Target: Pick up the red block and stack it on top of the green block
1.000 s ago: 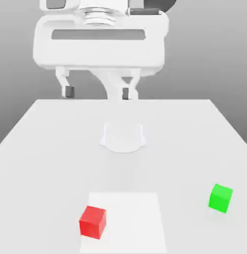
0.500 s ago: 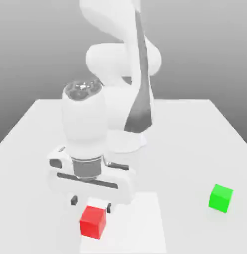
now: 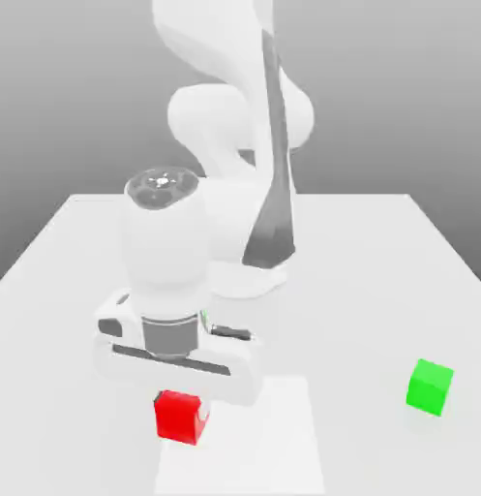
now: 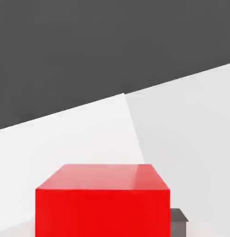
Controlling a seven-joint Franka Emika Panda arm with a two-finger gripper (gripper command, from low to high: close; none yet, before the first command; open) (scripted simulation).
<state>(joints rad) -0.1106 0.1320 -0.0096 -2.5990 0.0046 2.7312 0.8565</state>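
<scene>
The arm is bent low over the table (image 3: 379, 252), and the gripper (image 3: 181, 402) is clamped onto the red block (image 3: 179, 418), which is held just off the table near the front on the exterior view's left. The green block (image 3: 429, 387) sits well apart on the exterior view's right.

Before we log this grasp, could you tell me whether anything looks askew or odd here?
Nothing stands out. The red block is held between the fingers, just off the table, and the green block stands apart on the table, upright and undisturbed.
</scene>
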